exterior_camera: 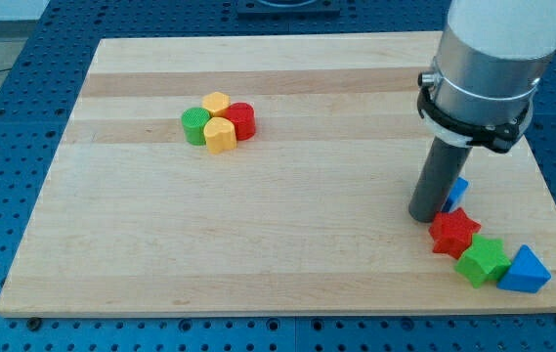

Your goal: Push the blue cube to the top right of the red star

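The red star [453, 234] lies near the view's lower right of the wooden board [278, 176]. The blue cube [457, 192] sits just above and slightly right of it, mostly hidden behind my dark rod. My tip [424, 217] rests on the board just left of the blue cube and at the upper left of the red star, close to both.
A green star [483, 261] and a blue triangle [526, 271] lie right of and below the red star. A cluster at the upper left holds a green cylinder [195, 126], a yellow hexagon [216, 102], a yellow heart [220, 135] and a red cylinder [241, 120].
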`<state>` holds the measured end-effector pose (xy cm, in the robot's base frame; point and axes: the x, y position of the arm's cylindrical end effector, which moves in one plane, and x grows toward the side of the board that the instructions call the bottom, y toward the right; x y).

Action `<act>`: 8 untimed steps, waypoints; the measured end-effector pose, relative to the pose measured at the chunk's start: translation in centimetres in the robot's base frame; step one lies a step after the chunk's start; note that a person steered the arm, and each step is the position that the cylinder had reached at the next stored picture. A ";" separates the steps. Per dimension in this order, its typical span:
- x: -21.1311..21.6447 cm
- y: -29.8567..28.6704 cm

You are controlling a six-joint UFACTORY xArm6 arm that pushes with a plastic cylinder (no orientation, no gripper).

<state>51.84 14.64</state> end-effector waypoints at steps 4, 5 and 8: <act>-3.7 -0.9; -4.1 1.8; -3.0 1.9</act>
<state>48.81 16.57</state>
